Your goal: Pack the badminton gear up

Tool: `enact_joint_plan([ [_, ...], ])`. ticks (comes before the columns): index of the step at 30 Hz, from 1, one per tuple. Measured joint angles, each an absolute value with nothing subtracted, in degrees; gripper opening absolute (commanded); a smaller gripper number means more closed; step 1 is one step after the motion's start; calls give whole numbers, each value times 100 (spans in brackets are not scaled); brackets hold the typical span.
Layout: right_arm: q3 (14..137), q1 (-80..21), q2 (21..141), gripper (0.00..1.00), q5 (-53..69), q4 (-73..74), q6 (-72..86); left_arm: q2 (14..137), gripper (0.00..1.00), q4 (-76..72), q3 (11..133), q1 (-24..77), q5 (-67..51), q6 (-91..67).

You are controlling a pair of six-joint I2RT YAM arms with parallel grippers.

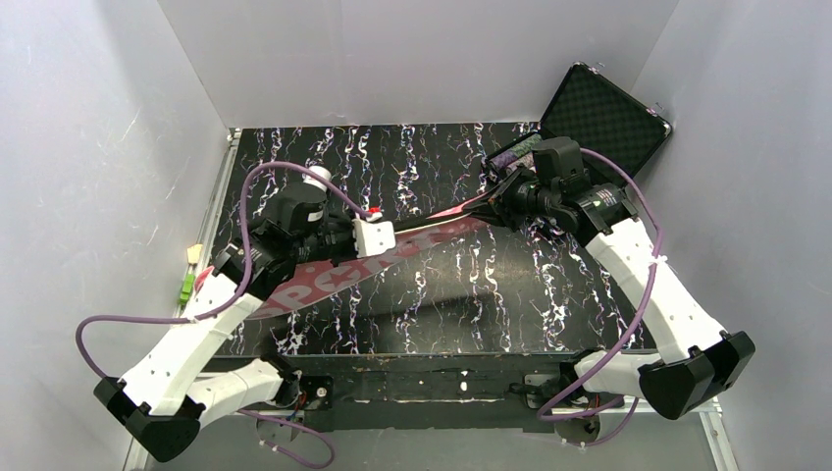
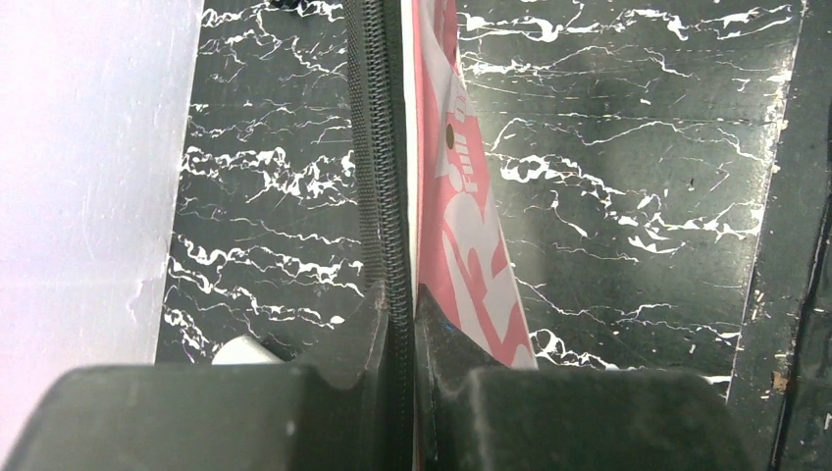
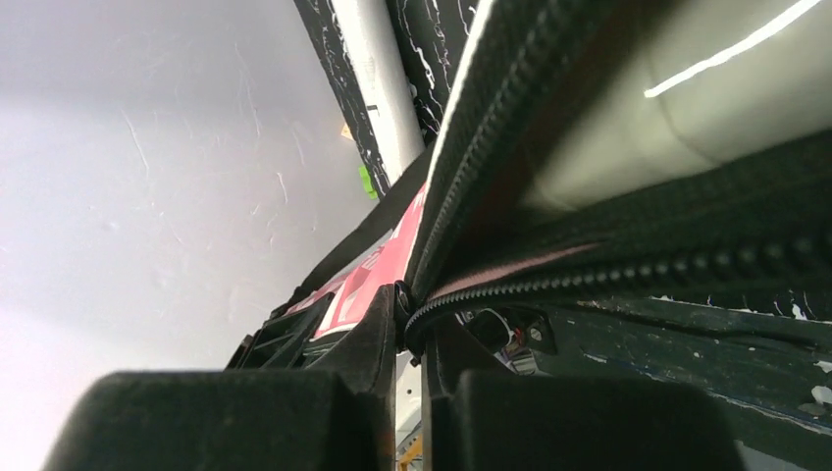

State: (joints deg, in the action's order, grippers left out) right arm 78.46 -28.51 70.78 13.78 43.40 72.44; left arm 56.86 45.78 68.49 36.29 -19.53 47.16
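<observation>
L gripper [image 2: 400,329]: clenched on zip edge of pink "SPORT" racket bag [image 1: 324,280], abt mid-length, over left-centre of table [image 1: 461,314].
R gripper [image 3: 412,329]: pinched tight on same zip edge at bag's narrow end, twd far-right corner.
Racket bag: stretched diag. betw. both grippers, wide end nr left edge, zip partly open.
Black case [image 1: 608,113]: lid up, far-right corner, just behind R gripper.

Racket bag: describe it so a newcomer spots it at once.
On the black marbled table, follow the diagonal from near left towards the open black case at far right. The racket bag stretches along it: long, narrow, pink with large white letters; the case is boxy and black.
</observation>
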Motion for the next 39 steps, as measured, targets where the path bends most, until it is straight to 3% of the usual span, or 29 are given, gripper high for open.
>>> enact_joint_plan([
  [3, 7846, -2834, 7078, 1, 1376, 4289, 7271, 5686, 1, 4587, 6827, 3677, -1955, 4764],
  [5, 7846, -2829, 7078, 1, 1369, 4278, 7266, 5686, 20, 4584, 6818, 3697, -1951, 4790],
  [7, 7846, -2829, 7074, 1, 1356, 4265, 7249, 5686, 32, 4560, 6818, 3721, -1949, 4814],
  [9, 7846, -2829, 7074, 1, 1306, 4265, 7199, 5688, 59, 4440, 6834, 3798, -1986, 4797],
  [10, 7846, -2829, 7074, 1, 1280, 4270, 7179, 5701, 65, 4407, 6860, 3861, -2005, 4759],
  [12, 7846, -2829, 7074, 1, 1186, 4322, 7070, 5791, 67, 4344, 7015, 4014, -2058, 4591],
  [28, 7819, -3061, 6611, 1, 1013, 4355, 7046, 7988, 68, 3994, 8707, 4816, -2104, 2886],
  [31, 7819, -3083, 6611, 1, 954, 4355, 7035, 8112, 60, 4016, 8836, 4836, -2099, 2744],
  [39, 7819, -3135, 6611, 1, 869, 4348, 7035, 8112, 18, 4106, 8862, 5011, -2040, 2751],
])
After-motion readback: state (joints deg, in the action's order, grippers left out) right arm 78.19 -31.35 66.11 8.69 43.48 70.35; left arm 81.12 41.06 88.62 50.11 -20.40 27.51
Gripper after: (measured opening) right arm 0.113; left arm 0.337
